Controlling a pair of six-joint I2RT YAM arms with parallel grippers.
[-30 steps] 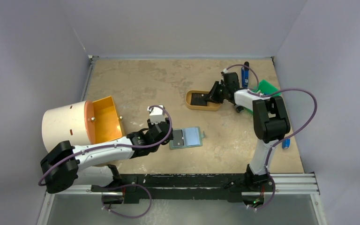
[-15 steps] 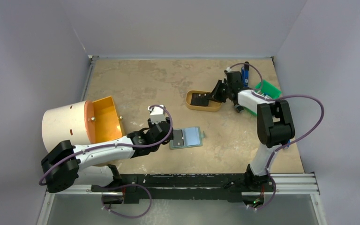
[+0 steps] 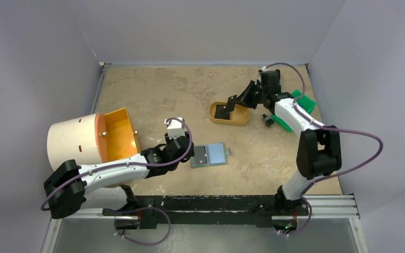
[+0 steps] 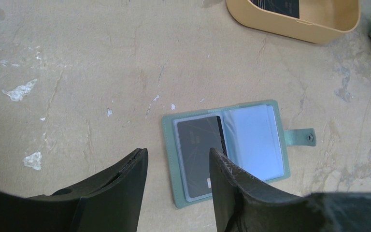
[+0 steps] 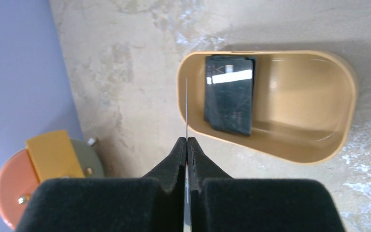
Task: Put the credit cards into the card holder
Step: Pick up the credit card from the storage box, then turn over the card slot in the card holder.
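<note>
The sage-green card holder (image 3: 210,155) lies open on the table, a dark card in its left sleeve, its snap tab at the right; it also shows in the left wrist view (image 4: 227,150). My left gripper (image 4: 176,159) is open and empty, just left of the holder (image 3: 187,153). My right gripper (image 5: 187,140) is shut on a thin dark credit card (image 3: 223,109), seen edge-on (image 5: 187,108), held above the left end of the tan tray (image 3: 242,119). Dark cards (image 5: 229,94) lie stacked in the tray (image 5: 314,96).
A white cylinder with an orange drawer (image 3: 113,134) stands at the left. A green object (image 3: 301,100) and a small black item (image 3: 268,120) lie under the right arm. Walls close the table on three sides.
My right gripper has risen with one card pinched, lifting it out of the tray. The left arm has barely moved.
</note>
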